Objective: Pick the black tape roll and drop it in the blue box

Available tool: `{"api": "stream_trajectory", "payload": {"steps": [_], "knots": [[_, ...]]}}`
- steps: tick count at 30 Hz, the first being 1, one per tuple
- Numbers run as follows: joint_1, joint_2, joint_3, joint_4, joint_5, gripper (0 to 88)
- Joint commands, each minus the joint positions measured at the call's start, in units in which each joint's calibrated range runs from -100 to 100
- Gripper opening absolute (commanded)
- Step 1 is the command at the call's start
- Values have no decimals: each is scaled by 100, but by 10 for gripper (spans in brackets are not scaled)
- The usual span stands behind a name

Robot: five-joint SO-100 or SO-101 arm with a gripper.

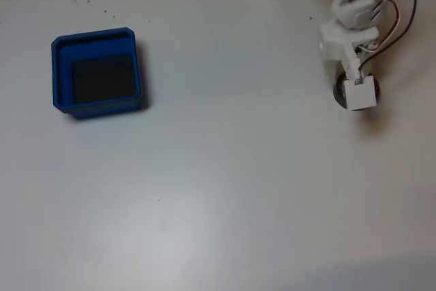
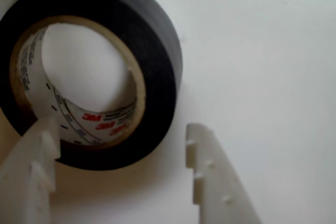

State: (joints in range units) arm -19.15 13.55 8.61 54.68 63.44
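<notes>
Above and to one side of the black tape roll [image 2: 157, 51], fingers [image 2: 210, 171] apart

"3M" logo in red, printed on pale inner core of tape roll [image 2: 157, 72], lower centre-left of wrist view. Small dark print runs beside logo and along core's left side; too blurred to read. Fixed view: no legible text anywhere.

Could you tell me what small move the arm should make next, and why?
Probably shift the open claw sideways to line up with the roll. In the wrist view its open fingers are still above the tape roll, one finger over the ring, the other beside it, and the roll lies flat on the table.
</notes>
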Motion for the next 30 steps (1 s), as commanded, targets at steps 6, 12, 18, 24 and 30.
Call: {"api": "stream_trajectory", "payload": {"steps": [6, 12, 18, 24, 30], "knots": [[54, -50, -403, -64, -312, 224], [161, 117, -403, -64, -312, 224], [210, 167, -403, -64, -312, 224], [210, 167, -376, -64, -312, 224], [190, 267, -385, -64, -321, 224]]}}
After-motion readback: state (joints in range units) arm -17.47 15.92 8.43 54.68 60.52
